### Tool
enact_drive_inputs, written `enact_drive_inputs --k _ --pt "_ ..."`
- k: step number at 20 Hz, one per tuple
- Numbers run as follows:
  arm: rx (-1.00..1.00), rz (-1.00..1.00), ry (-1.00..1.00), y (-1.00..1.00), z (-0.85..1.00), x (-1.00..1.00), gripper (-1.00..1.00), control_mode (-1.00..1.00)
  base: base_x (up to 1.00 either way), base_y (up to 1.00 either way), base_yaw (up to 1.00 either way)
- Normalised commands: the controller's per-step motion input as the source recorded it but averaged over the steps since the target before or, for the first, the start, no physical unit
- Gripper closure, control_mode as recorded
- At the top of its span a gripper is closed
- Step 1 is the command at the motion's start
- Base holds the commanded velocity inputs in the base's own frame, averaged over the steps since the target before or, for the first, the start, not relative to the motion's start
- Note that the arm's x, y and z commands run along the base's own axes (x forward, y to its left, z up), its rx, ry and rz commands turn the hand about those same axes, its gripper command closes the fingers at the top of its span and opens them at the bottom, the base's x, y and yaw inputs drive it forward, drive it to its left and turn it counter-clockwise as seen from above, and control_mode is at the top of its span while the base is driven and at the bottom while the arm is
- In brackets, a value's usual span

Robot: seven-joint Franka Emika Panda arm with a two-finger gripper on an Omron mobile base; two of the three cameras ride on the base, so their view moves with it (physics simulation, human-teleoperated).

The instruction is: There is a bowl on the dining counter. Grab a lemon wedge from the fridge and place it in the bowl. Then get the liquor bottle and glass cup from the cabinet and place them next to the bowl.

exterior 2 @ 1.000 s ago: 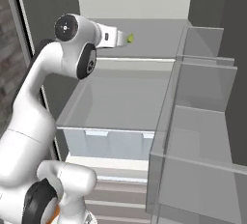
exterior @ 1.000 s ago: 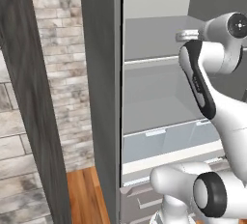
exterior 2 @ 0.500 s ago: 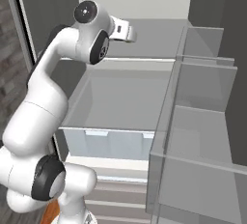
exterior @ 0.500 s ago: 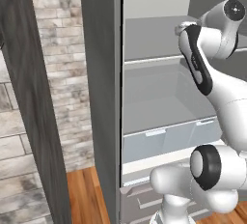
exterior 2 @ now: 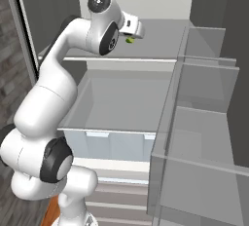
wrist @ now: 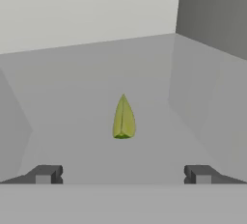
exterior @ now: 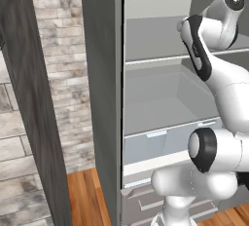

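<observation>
Where shelved in fridge [exterior 2: 146, 45]: lemon wedge [wrist: 123, 118].

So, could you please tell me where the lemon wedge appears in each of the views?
Left base view: I cannot pick it out; the arm covers that part of the shelf.
Right base view: upper middle, lemon wedge just below the white hand.
Hand view: centre, lying ahead on the shelf.
Shared landmark: the fridge's upper shelf.

Matt grey shelf [wrist: 72, 97]; dull yellow-green lemon wedge [wrist: 123, 118]; rough brick wall [exterior: 63, 69]; clear glassy door bins [exterior 2: 204, 122]; wooden floor [exterior: 82, 196].
</observation>
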Motion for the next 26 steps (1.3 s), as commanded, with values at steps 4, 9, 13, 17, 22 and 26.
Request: enact_drive_inputs --k 4,9,13,17,22,26 --pt "0.0 0.0 0.01 -0.01 -0.13 0.19 -1.0 -1.0 0.0 0.0 0.0" --pt "0.0 0.0 0.02 0.0 -0.16 0.19 -1.0 -1.0 0.0 0.0 0.0" --pt "0.0 0.0 0.03 0.0 -0.17 0.25 -1.0 -1.0 0.0 0.0 0.0" --pt "0.0 0.0 0.03 0.0 -0.15 0.29 -1.0 -1.0 0.0 0.0 0.0" --pt "0.0 0.0 0.03 0.0 -0.14 0.31 -1.0 -1.0 0.0 0.0 0.0" --pt "0.0 0.0 0.02 -0.01 -0.15 0.26 -1.0 -1.0 0.0 0.0 0.0"
